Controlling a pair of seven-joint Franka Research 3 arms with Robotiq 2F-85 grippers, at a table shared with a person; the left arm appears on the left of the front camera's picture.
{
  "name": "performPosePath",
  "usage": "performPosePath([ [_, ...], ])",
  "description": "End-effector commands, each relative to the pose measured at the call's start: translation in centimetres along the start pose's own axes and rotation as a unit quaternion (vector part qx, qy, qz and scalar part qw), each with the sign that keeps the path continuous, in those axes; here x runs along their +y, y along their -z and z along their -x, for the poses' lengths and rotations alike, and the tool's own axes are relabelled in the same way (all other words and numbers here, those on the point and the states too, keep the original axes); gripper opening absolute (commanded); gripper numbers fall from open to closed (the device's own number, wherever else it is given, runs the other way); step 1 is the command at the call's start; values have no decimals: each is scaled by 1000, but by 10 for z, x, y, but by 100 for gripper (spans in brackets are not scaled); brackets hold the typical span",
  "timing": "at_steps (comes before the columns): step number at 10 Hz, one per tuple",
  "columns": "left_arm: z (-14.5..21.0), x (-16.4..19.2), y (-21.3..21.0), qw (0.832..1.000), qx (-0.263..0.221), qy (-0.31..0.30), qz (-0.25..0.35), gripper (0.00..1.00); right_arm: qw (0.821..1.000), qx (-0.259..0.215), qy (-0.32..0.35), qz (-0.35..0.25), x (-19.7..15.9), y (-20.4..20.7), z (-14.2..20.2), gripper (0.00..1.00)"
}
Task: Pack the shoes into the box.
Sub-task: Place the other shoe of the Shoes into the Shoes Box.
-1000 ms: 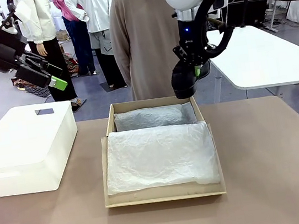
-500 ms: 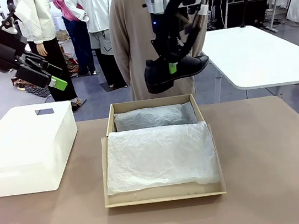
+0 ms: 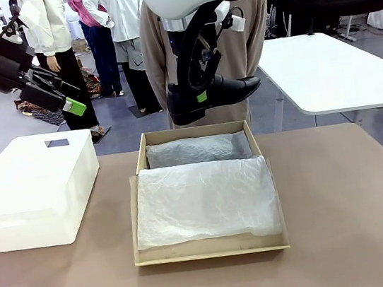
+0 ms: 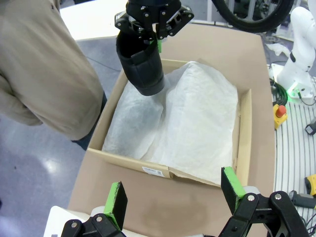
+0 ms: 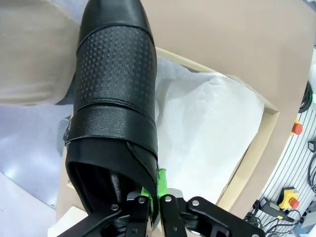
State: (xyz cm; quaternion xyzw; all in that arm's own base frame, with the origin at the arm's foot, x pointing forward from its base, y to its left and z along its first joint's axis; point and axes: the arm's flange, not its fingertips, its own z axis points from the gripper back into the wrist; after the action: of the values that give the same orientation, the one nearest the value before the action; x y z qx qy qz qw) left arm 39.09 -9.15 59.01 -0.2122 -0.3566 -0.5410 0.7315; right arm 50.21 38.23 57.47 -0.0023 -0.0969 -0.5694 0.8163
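Note:
A glossy black dress shoe (image 3: 210, 96) hangs in the air above the far end of the brown cardboard box (image 3: 140, 158), toe to the picture's right. My right gripper (image 3: 197, 94) is shut on the rim of the shoe's opening; in the right wrist view the shoe (image 5: 113, 94) rises straight from that gripper (image 5: 157, 195), a small buckle at its side. White tissue paper (image 3: 206, 198) lines the box. My left gripper (image 3: 64, 97) is open and high at the left, far from the box. The left wrist view shows its fingers (image 4: 117, 202), the box (image 4: 244, 133) and the shoe (image 4: 143, 64).
A larger white box (image 3: 34, 190) stands on the table left of the cardboard one. A person in a beige top (image 3: 179, 52) stands at the far side, right behind the shoe. A white table (image 3: 338, 73) is at the back right.
My right arm has swung left and up with the shoe, from the box's far right corner to above its far edge. The shoe turned level. The left arm stayed still.

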Motion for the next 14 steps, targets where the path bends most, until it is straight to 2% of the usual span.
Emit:
performPosePath([
  [1,1,1,0,1000,-12,10,3,100,1000,-2,1,-4,-1,-5,-12,0],
  [6,1,1,0,1000,-12,10,3,100,1000,-1,5,1,2,1,-7,0],
  [8,1,1,0,1000,-12,10,3,100,997,1,75,-14,1,-8,6,0],
  [10,1,1,0,1000,-12,10,3,100,987,-18,157,-8,-1,-9,22,0],
  [12,1,1,0,1000,-12,10,3,100,980,-15,198,-9,-5,-6,36,0],
  [14,1,1,0,1000,-12,10,3,100,974,8,224,-20,-9,-1,49,0],
])
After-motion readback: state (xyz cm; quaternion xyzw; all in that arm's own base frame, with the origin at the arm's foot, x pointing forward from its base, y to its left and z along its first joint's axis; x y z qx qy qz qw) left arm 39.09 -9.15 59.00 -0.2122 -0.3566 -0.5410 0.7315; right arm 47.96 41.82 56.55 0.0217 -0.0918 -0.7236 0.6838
